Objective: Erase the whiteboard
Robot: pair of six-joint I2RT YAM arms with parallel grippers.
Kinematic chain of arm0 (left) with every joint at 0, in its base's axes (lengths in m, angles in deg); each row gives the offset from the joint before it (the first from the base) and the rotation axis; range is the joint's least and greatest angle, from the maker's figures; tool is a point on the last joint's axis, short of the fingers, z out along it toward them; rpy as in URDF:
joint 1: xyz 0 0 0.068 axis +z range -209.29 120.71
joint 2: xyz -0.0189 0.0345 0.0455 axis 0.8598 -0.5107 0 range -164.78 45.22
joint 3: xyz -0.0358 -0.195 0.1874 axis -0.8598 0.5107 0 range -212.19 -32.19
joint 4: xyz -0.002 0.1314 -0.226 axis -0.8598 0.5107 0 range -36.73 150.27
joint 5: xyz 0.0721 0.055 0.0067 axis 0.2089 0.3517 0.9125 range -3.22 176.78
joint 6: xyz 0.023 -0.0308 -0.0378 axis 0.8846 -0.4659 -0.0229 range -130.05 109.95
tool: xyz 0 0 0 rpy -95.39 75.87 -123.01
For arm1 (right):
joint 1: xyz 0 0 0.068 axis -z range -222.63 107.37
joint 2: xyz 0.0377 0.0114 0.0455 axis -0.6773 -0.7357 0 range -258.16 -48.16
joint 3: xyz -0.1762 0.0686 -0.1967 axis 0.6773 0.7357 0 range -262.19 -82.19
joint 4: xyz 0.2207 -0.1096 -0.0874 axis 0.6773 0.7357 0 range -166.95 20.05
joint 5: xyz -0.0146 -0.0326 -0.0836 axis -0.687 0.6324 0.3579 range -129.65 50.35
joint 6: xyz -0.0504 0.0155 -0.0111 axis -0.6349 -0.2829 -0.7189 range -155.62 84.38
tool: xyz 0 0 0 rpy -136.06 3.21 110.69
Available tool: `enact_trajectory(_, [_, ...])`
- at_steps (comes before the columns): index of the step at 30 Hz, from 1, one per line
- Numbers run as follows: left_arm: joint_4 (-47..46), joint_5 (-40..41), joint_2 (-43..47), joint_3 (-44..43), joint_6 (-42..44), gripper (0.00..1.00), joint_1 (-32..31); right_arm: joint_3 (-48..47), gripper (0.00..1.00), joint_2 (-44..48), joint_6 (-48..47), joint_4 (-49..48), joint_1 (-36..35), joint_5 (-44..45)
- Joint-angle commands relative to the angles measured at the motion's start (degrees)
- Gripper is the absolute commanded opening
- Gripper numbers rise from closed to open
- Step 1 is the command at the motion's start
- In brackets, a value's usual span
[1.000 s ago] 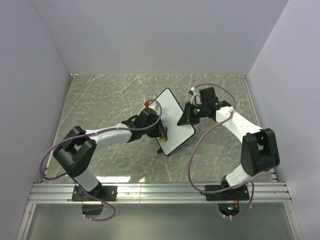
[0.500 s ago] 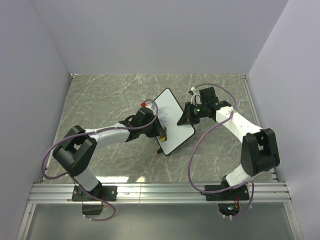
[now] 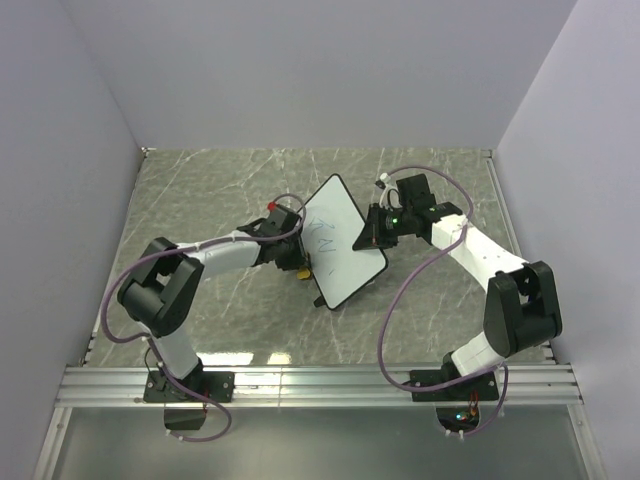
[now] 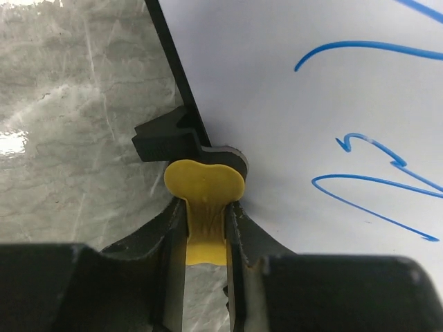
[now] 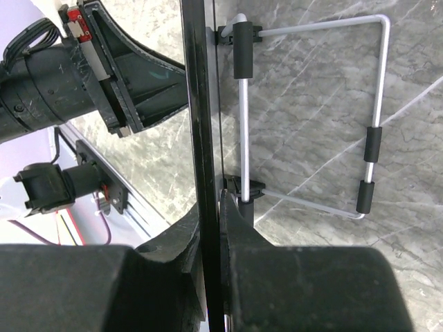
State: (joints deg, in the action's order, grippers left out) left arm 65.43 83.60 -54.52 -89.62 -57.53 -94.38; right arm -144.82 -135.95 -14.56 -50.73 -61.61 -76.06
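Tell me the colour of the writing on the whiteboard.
Blue. The writing shows best in the left wrist view, on the whiteboard.

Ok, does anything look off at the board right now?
The yellow eraser in the left gripper is squashed, tip bulging, and sits at the whiteboard rim beside a black foot, off the blue scribbles, which are unwiped.

Left arm (image 3: 215, 255): stretched rightward, low over the worktop.
Left end effector (image 4: 205, 221): clamped on yellow eraser piece (image 4: 204, 183).
Right arm (image 3: 480, 255): bent inward, leftward.
Right end effector (image 5: 211, 207): clamped on whiteboard (image 3: 345, 250) rim.
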Motion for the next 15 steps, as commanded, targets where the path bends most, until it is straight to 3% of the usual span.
enact_trajectory(1, [-2.41, 4.06, -4.76, -1.97, 2.74, 0.00, -3.57, 0.32, 0.00, -0.28, -0.40, 3.40, -2.11, 0.81])
enact_trajectory(8, [-1.35, 3.53, -1.16, -4.45, 2.31, 0.00, -10.43, 0.14, 0.00, -2.21, 2.66, 1.04, -2.11, -0.60])
enact_trajectory(15, [-11.35, -9.11, 2.62, 2.85, 0.64, 0.00, -14.12, -2.49, 0.00, -5.11, 7.68, -2.84, -2.20, -2.88])
